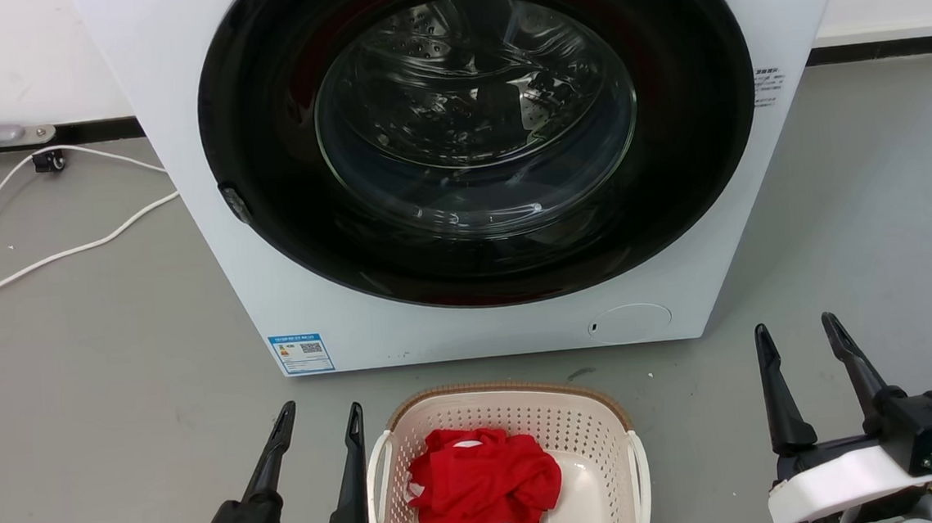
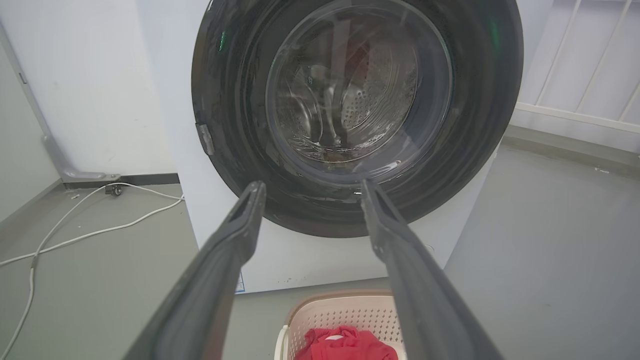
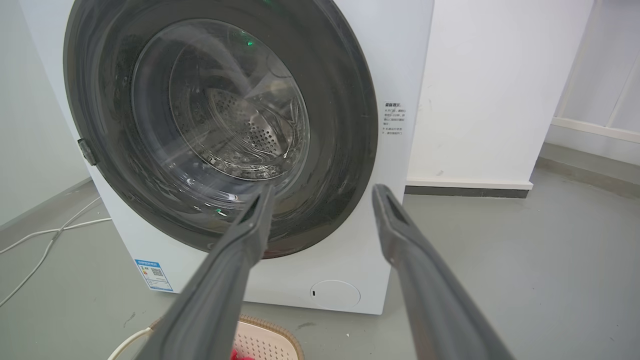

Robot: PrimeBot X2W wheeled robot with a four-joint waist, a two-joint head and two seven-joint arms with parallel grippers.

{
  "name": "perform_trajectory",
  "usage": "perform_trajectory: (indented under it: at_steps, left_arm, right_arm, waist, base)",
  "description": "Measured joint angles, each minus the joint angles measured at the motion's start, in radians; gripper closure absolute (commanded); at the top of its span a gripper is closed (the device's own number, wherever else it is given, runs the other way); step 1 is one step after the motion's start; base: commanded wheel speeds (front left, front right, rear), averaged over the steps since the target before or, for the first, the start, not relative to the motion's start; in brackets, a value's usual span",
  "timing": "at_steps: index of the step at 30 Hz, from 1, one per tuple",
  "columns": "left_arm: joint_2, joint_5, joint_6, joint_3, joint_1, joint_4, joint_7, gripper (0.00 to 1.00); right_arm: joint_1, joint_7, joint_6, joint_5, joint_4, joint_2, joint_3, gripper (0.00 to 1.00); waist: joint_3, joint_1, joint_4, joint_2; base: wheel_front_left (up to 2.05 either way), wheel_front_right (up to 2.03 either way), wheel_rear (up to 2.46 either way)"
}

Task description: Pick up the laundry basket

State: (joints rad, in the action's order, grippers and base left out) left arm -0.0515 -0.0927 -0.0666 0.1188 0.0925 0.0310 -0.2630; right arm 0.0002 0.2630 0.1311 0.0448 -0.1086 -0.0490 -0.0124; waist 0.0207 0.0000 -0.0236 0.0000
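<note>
Now both arms low, fingers aimed at washer (image 1: 479, 334); left gripper (image 1: 320, 407) & right gripper (image 1: 794, 325) spread open, empty; laundry basket (image 1: 516, 391) on floor (image 1: 112, 360) btwn them, just beside left one.

cream laundry basket (image 1: 593, 433), upright on floor, red clothes inside

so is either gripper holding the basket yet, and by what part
Nothing is held. The left gripper and right gripper are both open and empty, one on each side of the laundry basket.
</note>
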Motion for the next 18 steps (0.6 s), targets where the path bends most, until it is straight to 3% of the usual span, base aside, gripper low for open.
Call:
perform_trajectory:
  at_steps: [9,18]
  left_arm:
    - [0.0,-0.009,-0.013,-0.003,-0.026,0.036,0.0,0.0]
    - [-0.007,0.014,-0.048,-0.03,-0.143,0.112,0.0,0.0]
  right_arm:
    - [-0.017,0.0,0.0,0.015,-0.015,0.0,0.007,0.0]
    - [-0.137,0.0,0.0,0.005,-0.079,-0.001,0.028,0.0]
  waist:
    - [0.061,0.0,0.002,0.0]
    - [0.217,0.0001,-0.007,0.0]
  base:
    - [0.0,0.0,0.0]
    - [0.0,0.0,0.0]
